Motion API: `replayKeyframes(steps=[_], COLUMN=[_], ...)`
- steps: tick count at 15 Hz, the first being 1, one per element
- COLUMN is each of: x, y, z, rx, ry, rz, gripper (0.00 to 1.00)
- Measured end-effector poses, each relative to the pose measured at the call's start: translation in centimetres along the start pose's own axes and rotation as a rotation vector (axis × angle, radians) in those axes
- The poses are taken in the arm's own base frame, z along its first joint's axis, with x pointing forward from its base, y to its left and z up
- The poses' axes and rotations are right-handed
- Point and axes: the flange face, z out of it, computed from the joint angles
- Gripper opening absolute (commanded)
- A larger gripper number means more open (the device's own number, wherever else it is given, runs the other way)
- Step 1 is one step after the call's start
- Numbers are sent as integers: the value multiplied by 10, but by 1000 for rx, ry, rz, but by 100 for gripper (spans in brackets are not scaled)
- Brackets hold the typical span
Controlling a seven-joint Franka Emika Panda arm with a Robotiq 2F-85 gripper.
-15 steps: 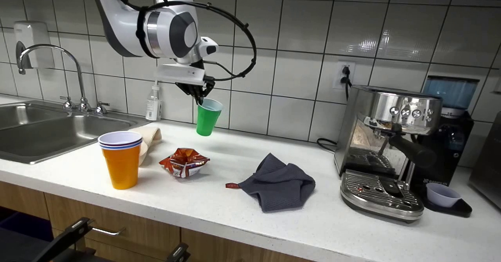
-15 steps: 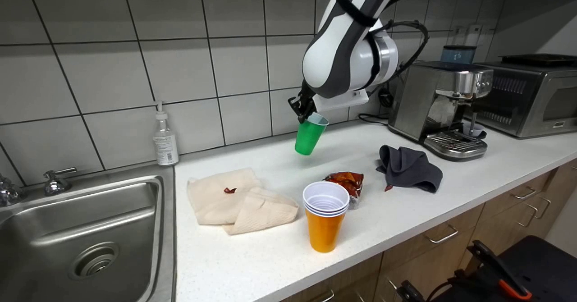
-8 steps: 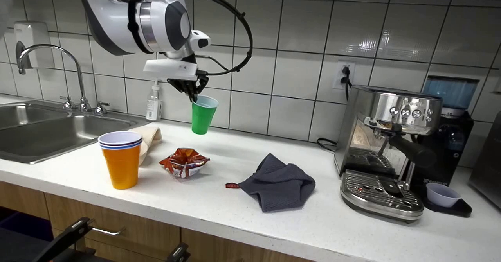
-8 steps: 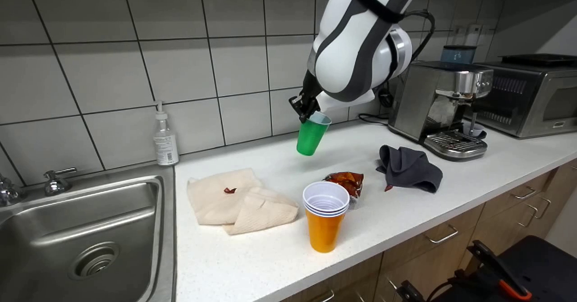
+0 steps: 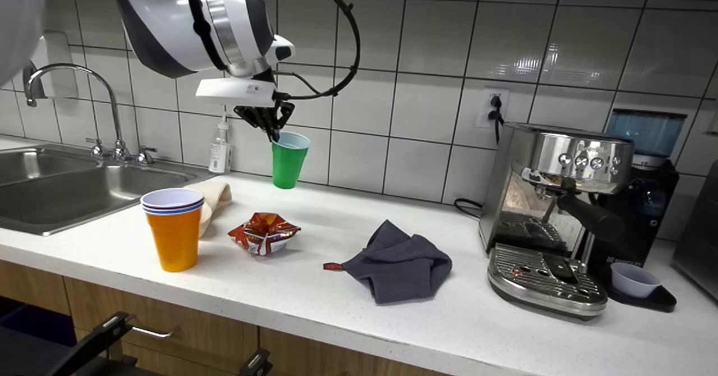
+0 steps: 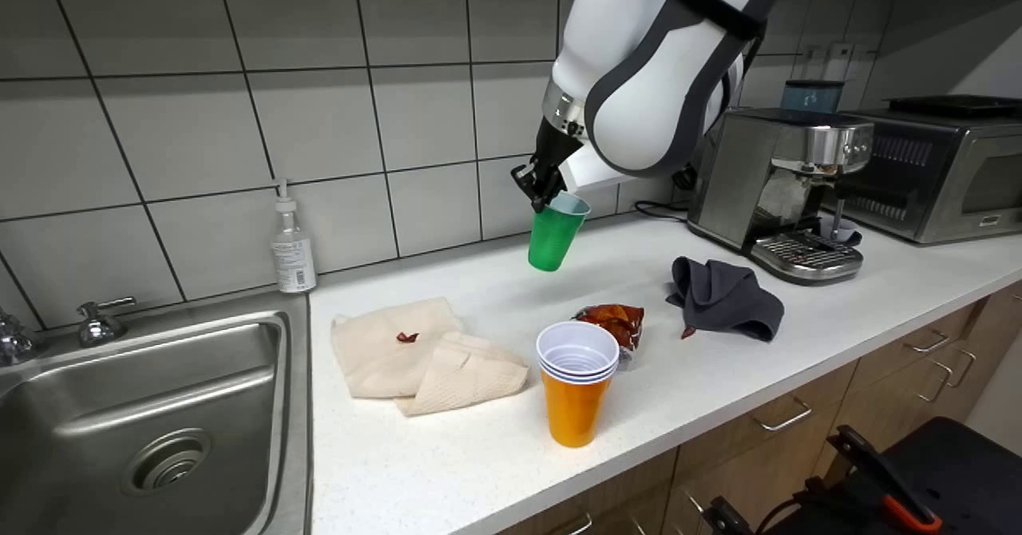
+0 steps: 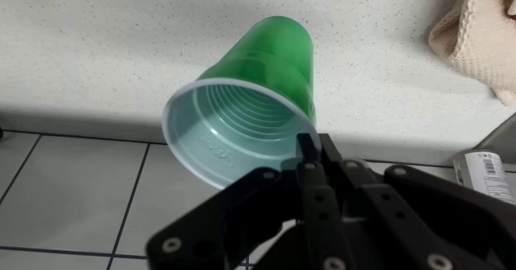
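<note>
Countertop [image 5: 291, 278] of speckled white with steel sink [image 6: 295, 407] at one end and espresso machine [image 5: 521, 196] toward the other, wooden drawers [image 5: 202, 331] beneath, pale tiled wall [image 5: 426, 106] behind, and over it in mid-air a tilted green cup [image 7: 250, 100] pinched at the rim by the gripper [image 7: 317, 142]

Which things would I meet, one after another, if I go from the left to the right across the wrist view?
Green cup → gripper fingertips closed on that cup → beige cloth at the right edge.
</note>
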Motion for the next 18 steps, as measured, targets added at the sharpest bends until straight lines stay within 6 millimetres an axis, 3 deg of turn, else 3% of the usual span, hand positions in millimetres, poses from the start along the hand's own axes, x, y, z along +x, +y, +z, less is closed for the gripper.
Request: replayKeyframes(steps=[8, 18], x=[0, -19], y=[-2, -4], z=[-20, -30], rx=[-24, -8], ry=[-29, -84], rz=[-18, -42], gripper=[1, 1])
